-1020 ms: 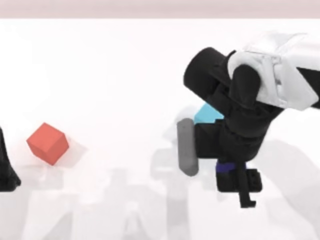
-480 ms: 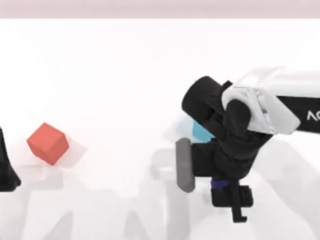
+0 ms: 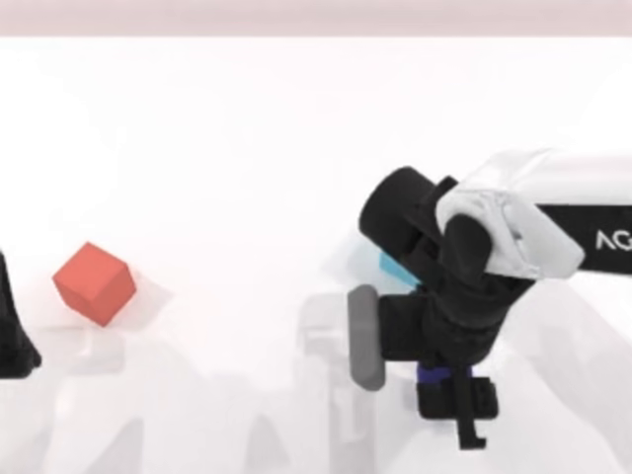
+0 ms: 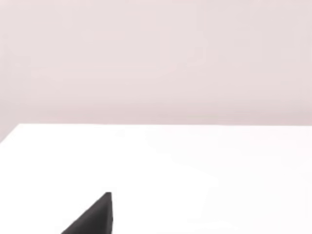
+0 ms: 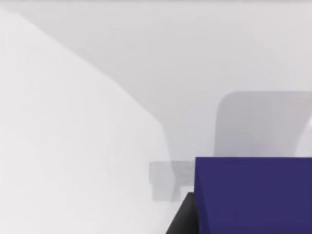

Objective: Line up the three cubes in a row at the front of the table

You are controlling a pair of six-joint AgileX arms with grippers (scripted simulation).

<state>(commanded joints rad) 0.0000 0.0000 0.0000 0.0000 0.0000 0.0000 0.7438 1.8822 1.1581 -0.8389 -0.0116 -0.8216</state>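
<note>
The small navy-blue cube (image 3: 441, 374) (image 5: 253, 197) sits between the jaws of my right gripper (image 3: 446, 383), which is shut on it above the front right of the table (image 3: 247, 178). A black finger (image 5: 184, 218) lies against the cube's side in the right wrist view. Only a corner of the large light cyan-blue cube (image 3: 394, 268) shows, just behind the gripper and mostly hidden under the right arm. The coral-red cube (image 3: 94, 283) rests alone at the left. My left arm (image 3: 12, 341) stays parked at the left edge.
A pale pinkish band (image 3: 296, 18) runs along the far edge of the table. The right arm's black and white links (image 3: 494, 242) cover much of the right half. Grey shadows lie across the front strip.
My right gripper has carried the navy cube towards the front edge, slowing over the last half second. Less of the cyan cube shows. The red cube and left arm have not moved.
</note>
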